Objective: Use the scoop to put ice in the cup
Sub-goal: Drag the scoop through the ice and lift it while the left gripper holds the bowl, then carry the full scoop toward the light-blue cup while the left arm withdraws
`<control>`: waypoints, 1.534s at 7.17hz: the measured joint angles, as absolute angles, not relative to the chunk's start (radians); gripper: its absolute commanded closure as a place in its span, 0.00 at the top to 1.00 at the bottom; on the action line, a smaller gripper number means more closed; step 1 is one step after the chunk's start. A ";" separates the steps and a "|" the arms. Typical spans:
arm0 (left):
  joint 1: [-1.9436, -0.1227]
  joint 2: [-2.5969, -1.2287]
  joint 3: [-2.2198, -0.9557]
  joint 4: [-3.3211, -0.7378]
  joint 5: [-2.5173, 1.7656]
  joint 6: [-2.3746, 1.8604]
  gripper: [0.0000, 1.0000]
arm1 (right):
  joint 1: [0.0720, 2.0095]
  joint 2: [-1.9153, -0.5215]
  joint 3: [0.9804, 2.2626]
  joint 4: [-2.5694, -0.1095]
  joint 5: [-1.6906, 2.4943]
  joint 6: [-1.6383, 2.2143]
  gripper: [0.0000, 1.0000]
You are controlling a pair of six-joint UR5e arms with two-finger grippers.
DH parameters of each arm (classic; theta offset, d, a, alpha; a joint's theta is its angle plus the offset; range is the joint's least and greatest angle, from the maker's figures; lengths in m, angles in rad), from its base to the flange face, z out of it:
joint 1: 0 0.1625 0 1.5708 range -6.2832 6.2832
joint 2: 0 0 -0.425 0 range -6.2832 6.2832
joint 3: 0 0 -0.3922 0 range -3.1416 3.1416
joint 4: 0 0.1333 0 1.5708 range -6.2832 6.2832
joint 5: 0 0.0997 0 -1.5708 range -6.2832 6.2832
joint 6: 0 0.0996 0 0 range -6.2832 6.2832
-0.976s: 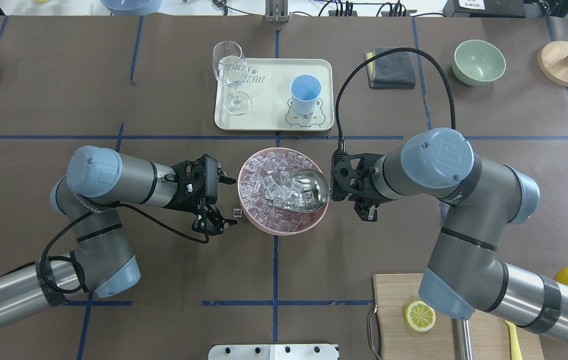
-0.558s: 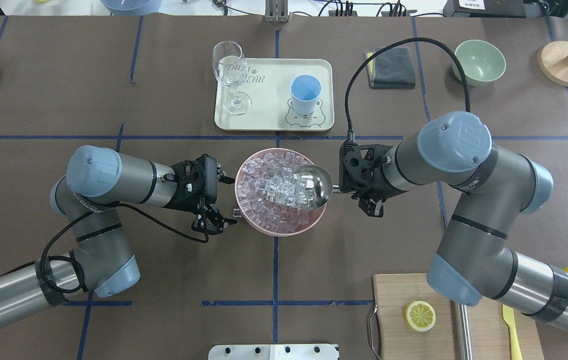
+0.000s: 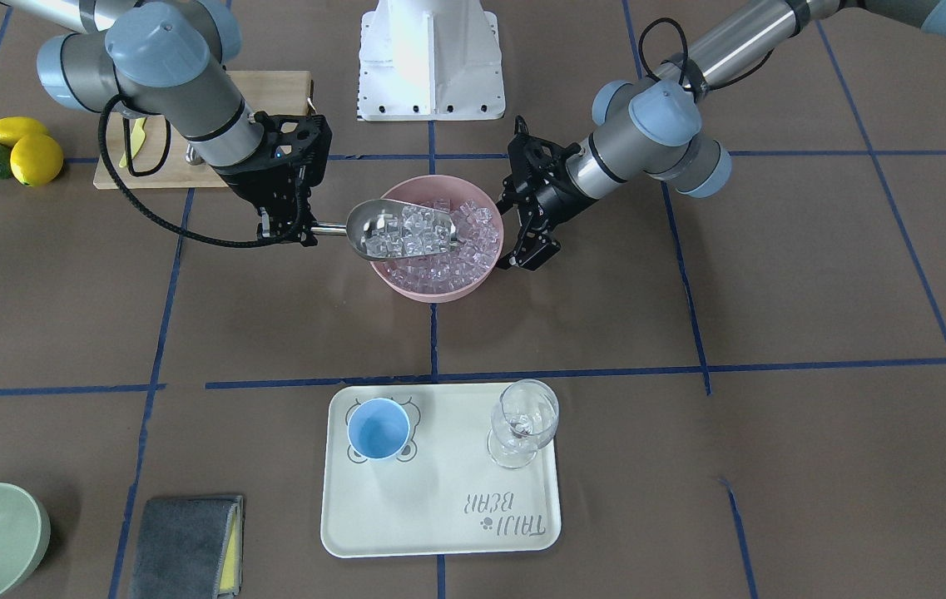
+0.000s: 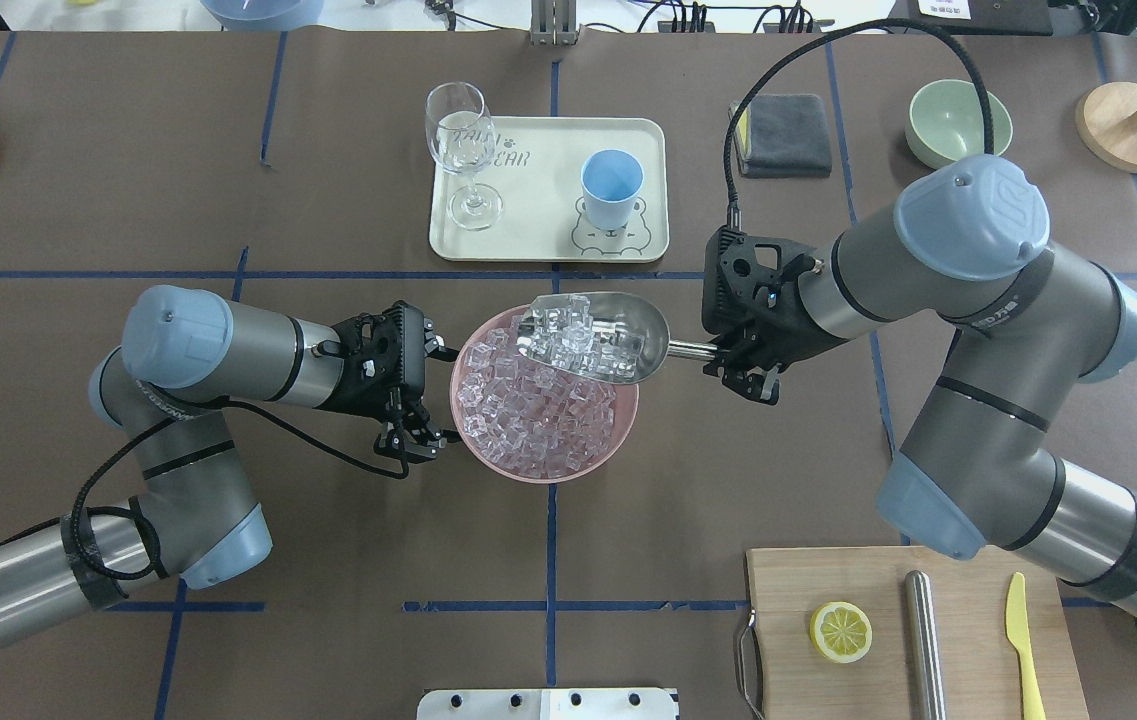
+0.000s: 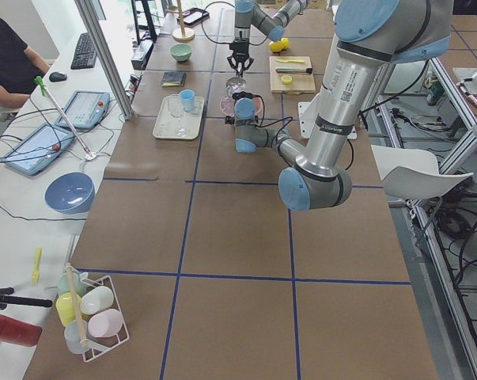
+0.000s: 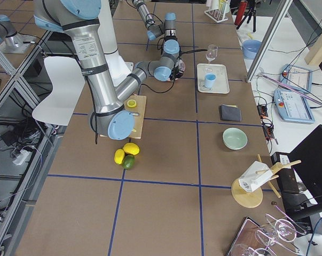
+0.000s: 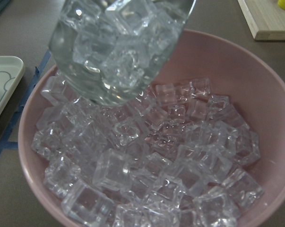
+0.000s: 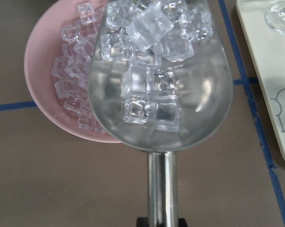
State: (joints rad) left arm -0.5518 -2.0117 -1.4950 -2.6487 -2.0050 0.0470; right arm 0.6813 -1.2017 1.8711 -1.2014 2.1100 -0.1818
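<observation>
Pink bowl (image 4: 618, 445) sits centre, my left gripper (image 4: 426, 445) at its 9 o'clock, jaws open. My right gripper (image 4: 728, 355) clamps the scoop (image 4: 643, 335) handle outside the bowl's 3 o'clock rim. Cup (image 4: 612, 185) stands at 12 o'clock, well apart. Ice (image 4: 528, 420) fills bowl and scoop trough.

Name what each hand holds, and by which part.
Right hand grips the scoop by its handle end. Left hand sits beside the pink bowl; it holds nothing.
</observation>
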 measured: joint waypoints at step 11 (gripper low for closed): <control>-1.101 -1.783 -1.671 -2.131 -2.140 -0.010 1.00 | 0.937 -1.216 1.895 -1.423 2.164 0.069 0.00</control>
